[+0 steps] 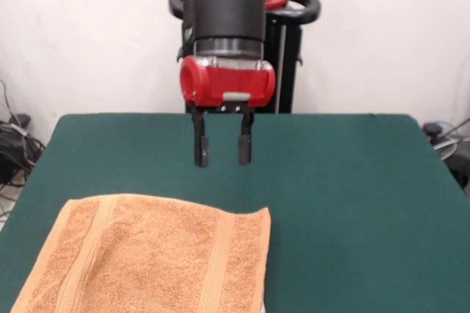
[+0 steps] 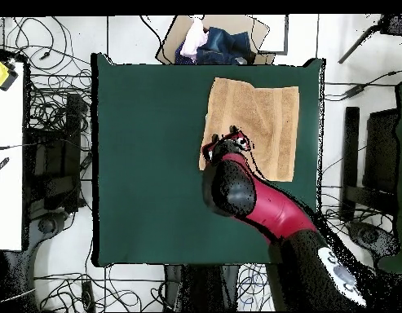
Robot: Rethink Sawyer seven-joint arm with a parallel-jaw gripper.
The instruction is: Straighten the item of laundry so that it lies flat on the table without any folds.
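Orange-tan towel [image 1: 150, 258] spread at the green table's [image 1: 352, 181] near-left corner (front view), gripper [image 1: 222, 150] above its far edge, fingers parted, empty, clear of the cloth.

Dark green desk [image 1: 352, 181], seen from the front and from overhead, carrying a single orange-tan towel [image 1: 147, 258] that lies spread near one corner, its woven bands running across it and one edge running out of the bottom of the front view.
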